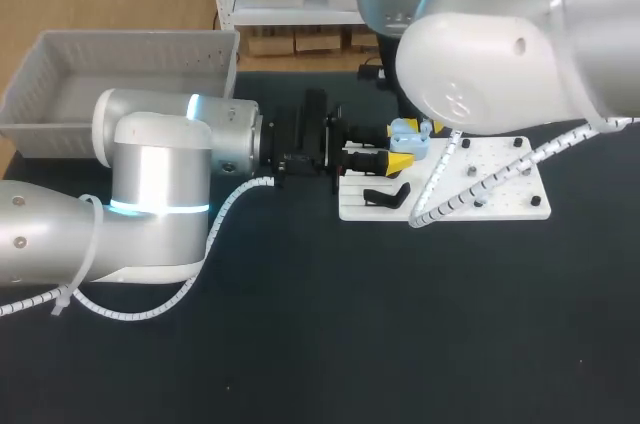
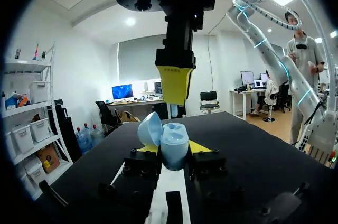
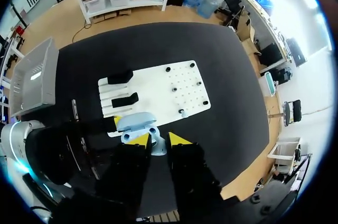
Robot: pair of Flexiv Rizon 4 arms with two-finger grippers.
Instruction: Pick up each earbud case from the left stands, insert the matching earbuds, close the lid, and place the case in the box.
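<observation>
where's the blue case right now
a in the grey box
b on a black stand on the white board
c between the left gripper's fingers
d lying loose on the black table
c: the left wrist view shows the case clamped from both sides by the yellow tips of the left gripper.

Legible text: none | small print on black finger mount (image 2: pixel 176 59): too small to read | earbud case (image 2: pixel 173 147): no readable marking | white board (image 1: pixel 505 194): no readable label
</observation>
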